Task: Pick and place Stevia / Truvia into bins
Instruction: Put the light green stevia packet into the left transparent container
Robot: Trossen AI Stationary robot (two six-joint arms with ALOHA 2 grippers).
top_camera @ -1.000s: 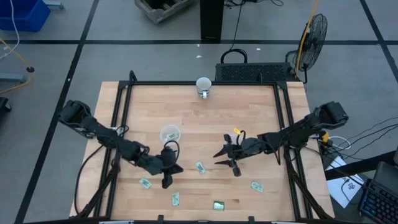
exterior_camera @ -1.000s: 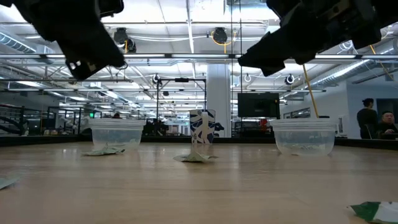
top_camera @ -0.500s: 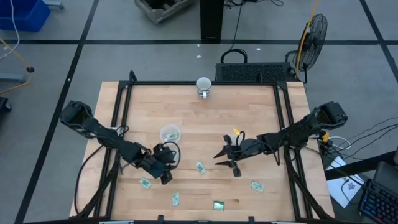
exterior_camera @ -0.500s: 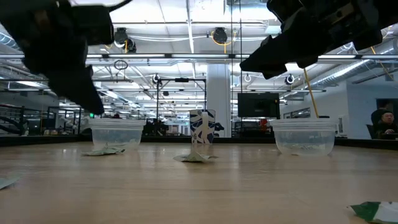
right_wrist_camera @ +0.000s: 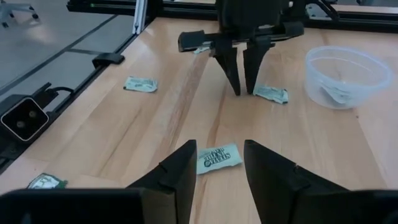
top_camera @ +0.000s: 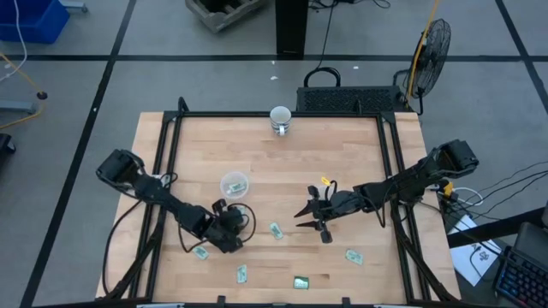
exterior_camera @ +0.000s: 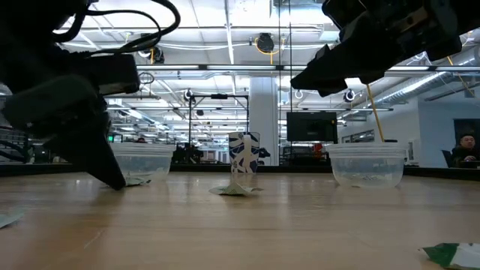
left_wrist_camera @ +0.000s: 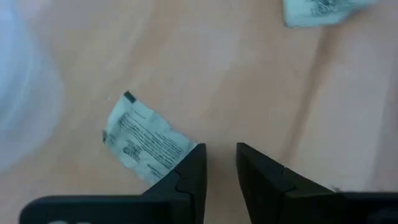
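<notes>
High view: the left pincer (top_camera: 237,231) is low over the bench (top_camera: 342,162), at a sachet (top_camera: 200,252) near the front-left, just in front of a clear cup (top_camera: 234,184). The left wrist view shows its fingers (left_wrist_camera: 189,171) a narrow gap apart, holding nothing, with that sachet (left_wrist_camera: 148,144) lying flat against one fingertip. The right pincer (top_camera: 306,218) hangs mid-bench, its fingers (right_wrist_camera: 180,171) parted and empty above a green-printed sachet (right_wrist_camera: 217,157).

More sachets lie loose near the front edge (top_camera: 242,274) (top_camera: 300,282) (top_camera: 354,256). The low view shows a second clear cup (exterior_camera: 367,165) that the high view hides under the right arm, and a printed cup (exterior_camera: 242,162) standing behind a sachet (exterior_camera: 235,190). The left arm blocks part of the other clear cup (exterior_camera: 146,160) there. A fan (top_camera: 431,47) stands off the bench's far-right corner.
</notes>
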